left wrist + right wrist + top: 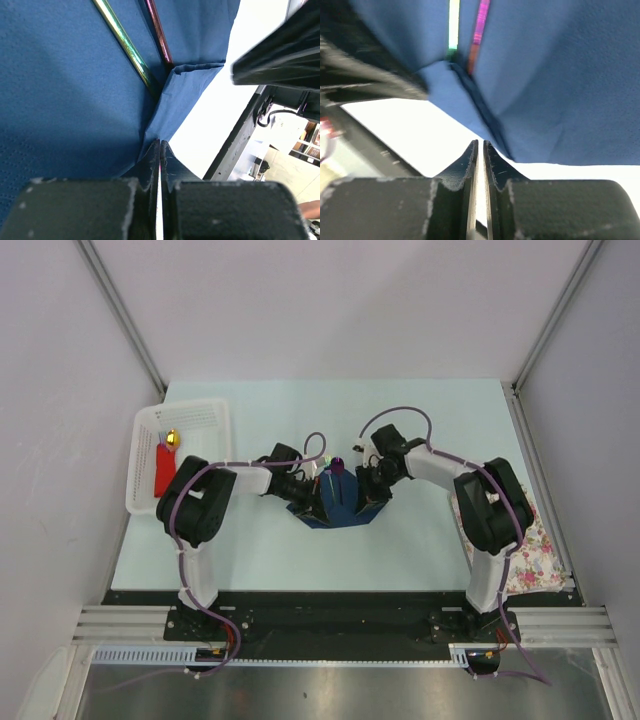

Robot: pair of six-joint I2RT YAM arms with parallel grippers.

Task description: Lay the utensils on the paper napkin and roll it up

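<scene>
The navy-blue paper napkin (337, 503) lies mid-table with its near edge folded up over the utensils (331, 468), whose shiny green and purple ends stick out at its far side. My left gripper (312, 496) is at the napkin's left edge. In the left wrist view its jaws (160, 143) are shut on a fold of the napkin (65, 90), with two utensil shafts (126, 46) lying inside. My right gripper (368, 492) is at the right edge. In the right wrist view it (480, 143) is shut, and the napkin (555, 80) passes just beside its tip, with utensil ends (481, 24) beyond.
A white basket (215, 420) stands at the table's left and holds a red flat object (164, 470) and a gold ball (172, 438). A floral cloth (535, 550) lies at the right edge by the right arm.
</scene>
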